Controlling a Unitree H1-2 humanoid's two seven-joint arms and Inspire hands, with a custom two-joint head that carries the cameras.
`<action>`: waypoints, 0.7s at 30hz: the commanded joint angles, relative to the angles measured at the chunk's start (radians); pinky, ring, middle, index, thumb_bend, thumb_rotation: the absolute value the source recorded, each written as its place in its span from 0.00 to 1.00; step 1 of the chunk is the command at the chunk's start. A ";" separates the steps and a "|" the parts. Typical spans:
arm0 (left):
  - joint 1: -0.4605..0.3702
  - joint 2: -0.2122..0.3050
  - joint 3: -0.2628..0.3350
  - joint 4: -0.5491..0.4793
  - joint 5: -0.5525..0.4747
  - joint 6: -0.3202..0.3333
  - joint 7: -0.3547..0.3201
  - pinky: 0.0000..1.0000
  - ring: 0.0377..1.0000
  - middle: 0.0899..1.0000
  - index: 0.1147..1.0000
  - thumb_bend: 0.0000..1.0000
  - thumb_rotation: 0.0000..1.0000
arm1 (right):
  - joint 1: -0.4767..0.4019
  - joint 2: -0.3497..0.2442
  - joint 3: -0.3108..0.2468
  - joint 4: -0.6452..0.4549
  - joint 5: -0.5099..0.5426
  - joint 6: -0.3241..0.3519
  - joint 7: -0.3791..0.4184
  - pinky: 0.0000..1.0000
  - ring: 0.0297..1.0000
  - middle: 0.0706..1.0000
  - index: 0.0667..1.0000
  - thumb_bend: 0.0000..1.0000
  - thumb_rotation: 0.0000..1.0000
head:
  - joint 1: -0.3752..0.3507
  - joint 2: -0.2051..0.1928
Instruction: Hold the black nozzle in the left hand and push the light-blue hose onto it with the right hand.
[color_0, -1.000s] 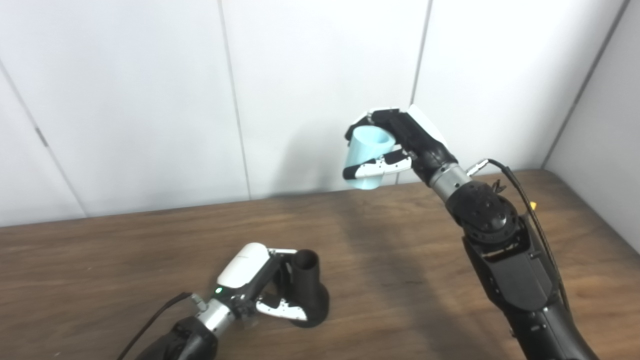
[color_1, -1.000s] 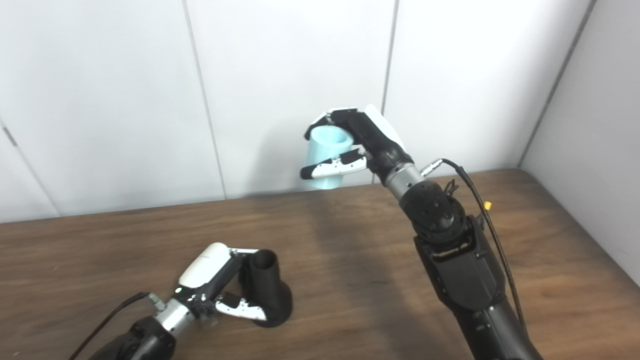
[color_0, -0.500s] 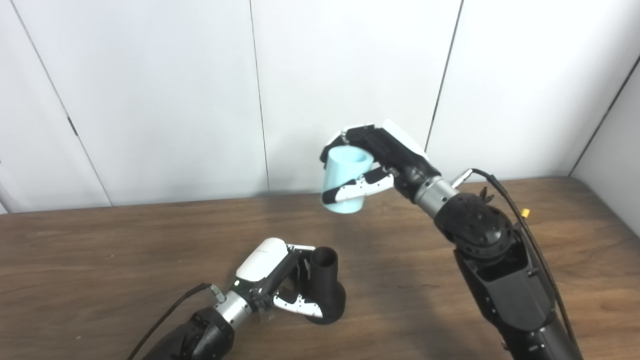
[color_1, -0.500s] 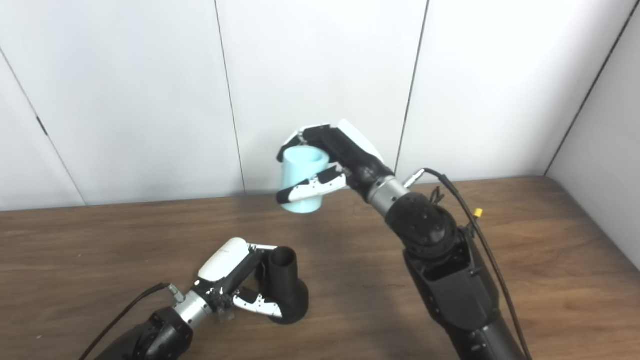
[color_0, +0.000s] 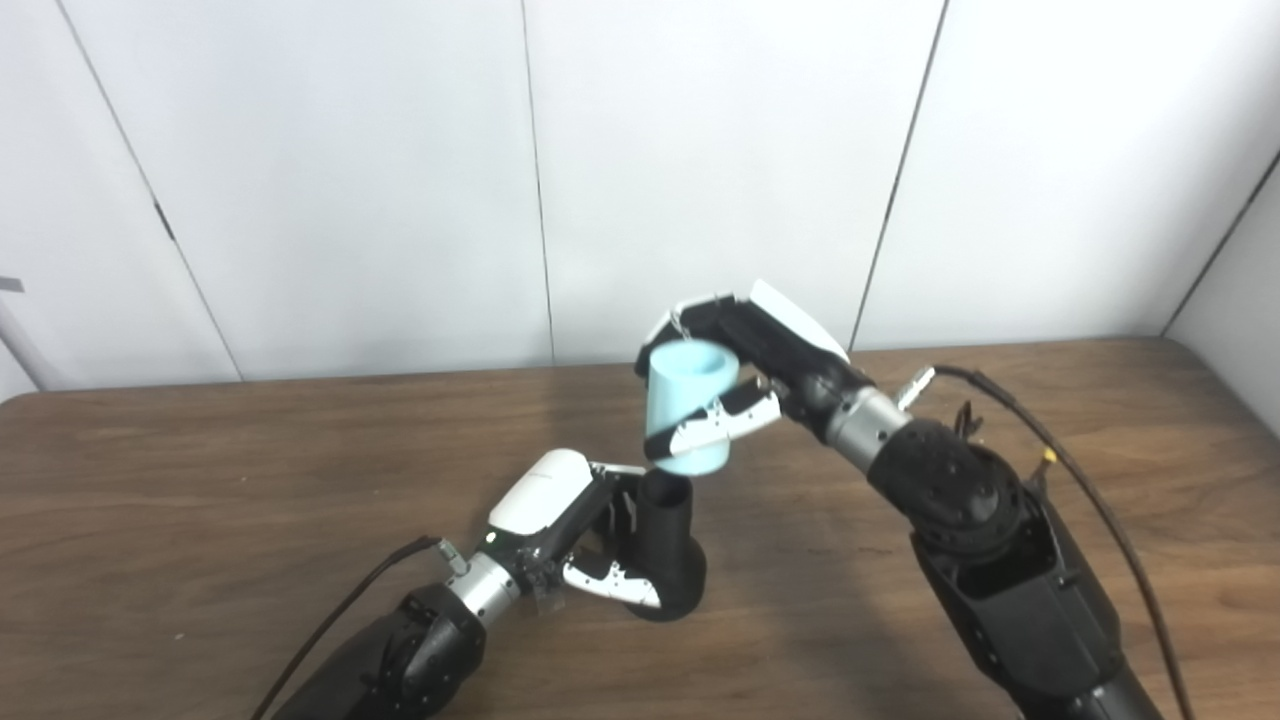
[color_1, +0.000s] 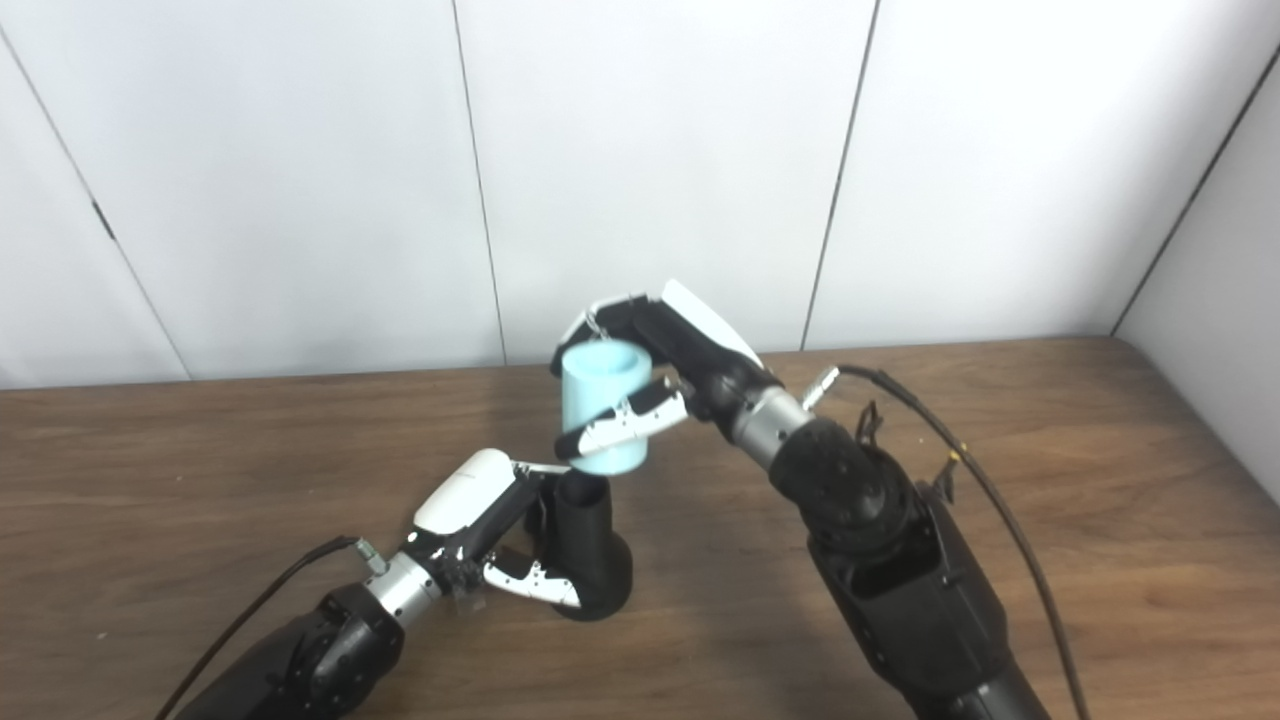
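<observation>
Right hand (color_0: 760, 365) clamps hose (color_0: 690, 405), seemingly just above the rim of left hand's (color_0: 570, 530) gripped nozzle (color_0: 670, 555).

The light-blue hose (color_0: 690, 408) just overlaps the far edge of the top rim of the black nozzle (color_0: 668, 555), so whether they touch cannot be told. The left hand (color_0: 570, 525) grips the nozzle from the left. Both forearms are cut off by the bottom edge.
</observation>
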 joint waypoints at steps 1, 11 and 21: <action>0.154 0.012 -0.084 0.090 0.098 0.127 -0.175 0.36 0.37 0.45 0.44 0.50 0.00 | -0.042 -0.001 -0.004 -0.027 0.005 -0.078 0.001 0.36 0.42 0.45 0.45 0.52 0.00 | 0.001 0.006; 0.153 0.009 -0.085 0.083 0.100 0.133 -0.171 0.36 0.37 0.44 0.47 0.50 0.00 | -0.013 -0.012 0.032 -0.017 -0.004 -0.097 0.018 0.34 0.40 0.43 0.48 0.52 0.00 | 0.006 0.016; 0.153 0.004 -0.084 0.084 0.095 0.129 -0.171 0.35 0.36 0.44 0.47 0.50 0.00 | 0.005 0.002 0.048 -0.014 -0.003 -0.093 0.017 0.33 0.40 0.44 0.48 0.52 0.00 | 0.018 0.029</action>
